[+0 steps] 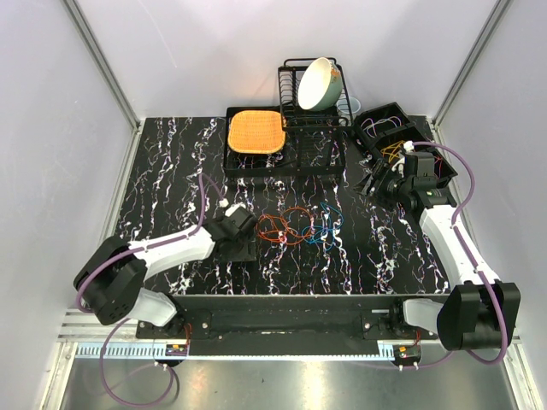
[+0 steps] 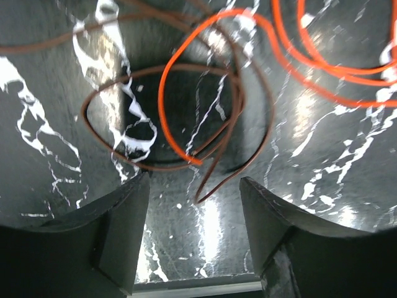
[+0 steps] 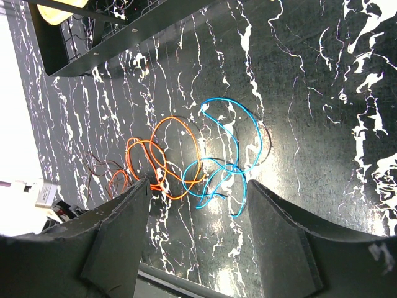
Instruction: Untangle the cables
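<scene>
**On the tangle's left edge: one strand, one clean pinch**

In the middle of the table (image 1: 171, 171), the cables (image 1: 295, 226) lie in one knotted cluster, brown and orange to the left and the blue cable (image 1: 329, 224) to the right. My left gripper (image 2: 195, 186) sits low over the left end, fingers spread and holding nothing. The bottom bend of the brown cable (image 2: 85, 112) lies just ahead of the gap, and the orange cable (image 2: 161, 93) crosses over it.

To do this well, I judge I should ease forward until only the brown bend sits between the fingers. Then I pinch, keeping the orange strand outside, and draw off leftward slowly so the crossings slide rather than tighten. My right gripper (image 3: 197, 186) hangs well above the cluster, also spread and empty, free to pin the blue end.
</scene>
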Tool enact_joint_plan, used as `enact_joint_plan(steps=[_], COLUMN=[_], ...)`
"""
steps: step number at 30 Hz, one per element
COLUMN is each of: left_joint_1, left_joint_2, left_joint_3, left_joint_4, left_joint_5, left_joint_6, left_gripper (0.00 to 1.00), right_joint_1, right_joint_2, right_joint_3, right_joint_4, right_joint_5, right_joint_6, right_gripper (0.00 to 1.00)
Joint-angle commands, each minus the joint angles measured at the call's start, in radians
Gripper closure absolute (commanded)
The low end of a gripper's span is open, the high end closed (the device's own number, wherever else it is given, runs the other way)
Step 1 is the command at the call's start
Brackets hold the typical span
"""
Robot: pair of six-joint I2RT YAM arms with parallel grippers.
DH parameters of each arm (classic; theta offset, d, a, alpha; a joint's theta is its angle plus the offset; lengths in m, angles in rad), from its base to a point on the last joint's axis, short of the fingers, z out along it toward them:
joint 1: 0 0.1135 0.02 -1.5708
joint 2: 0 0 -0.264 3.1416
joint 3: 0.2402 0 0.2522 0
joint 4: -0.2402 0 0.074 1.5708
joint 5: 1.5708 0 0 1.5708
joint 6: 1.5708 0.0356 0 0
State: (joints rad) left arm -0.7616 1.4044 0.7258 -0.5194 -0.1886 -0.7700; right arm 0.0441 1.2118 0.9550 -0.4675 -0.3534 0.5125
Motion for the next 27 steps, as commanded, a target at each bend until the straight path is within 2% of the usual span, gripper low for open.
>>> enact_joint_plan(steps=[1,6,9,10,11,12,16,17,19,20,24,27], left_joint_1=[-0.007,-0.008,-0.008,-0.008,-0.008,-0.008,-0.010,-0.011,-0.010,-0.011,-0.010,-0.010], left_joint_2=[-0.050,-0.050,-0.042,-0.039,-0.032,-0.028,-0.097,-0.131,-0.215,-0.238,-0.297,-0.306], left_joint_3=[-0.009,-0.005,-0.006,-0.008,-0.003,0.006,0.167,0.290,0.432,0.595,0.864,0.853], left_joint_4=[0.076,0.084,0.097,0.101,0.091,0.070,-0.155,-0.274,-0.387,-0.459,-0.505,-0.496], left_joint_5=[-0.046,-0.071,-0.072,-0.072,-0.071,-0.069,-0.068,-0.074,-0.123,-0.139,-0.170,-0.189], left_joint_6=[-0.034,-0.012,-0.002,0.003,0.005,0.006,0.053,0.070,0.118,0.138,0.227,0.232], left_gripper=[0.39,0.46,0.66,0.84,0.95,1.00,1.00,1.00,1.00,1.00,1.00,1.00], right_joint_1=[0.002,0.003,0.003,0.003,0.005,0.005,0.005,0.005,0.005,0.007,0.007,0.008], right_joint_2=[0.003,0.006,0.008,0.008,0.009,0.011,0.008,0.005,0.002,0.002,-0.003,-0.018], right_joint_3=[0.007,0.005,0.005,0.005,0.005,0.007,0.013,0.013,0.013,0.011,0.024,0.033], right_joint_4=[0.033,0.033,0.032,0.032,0.033,0.030,0.021,0.020,0.018,0.021,0.029,0.030], right_joint_5=[-0.015,-0.012,-0.009,-0.007,-0.007,-0.007,-0.002,-0.002,0.001,0.002,0.002,-0.005], right_joint_6=[-0.014,-0.016,-0.019,-0.017,-0.017,-0.017,-0.023,-0.022,-0.022,-0.019,-0.006,0.003], right_gripper=[0.31,0.31,0.31,0.31,0.31,0.31,0.31,0.31,0.31,0.31,0.31,0.31])
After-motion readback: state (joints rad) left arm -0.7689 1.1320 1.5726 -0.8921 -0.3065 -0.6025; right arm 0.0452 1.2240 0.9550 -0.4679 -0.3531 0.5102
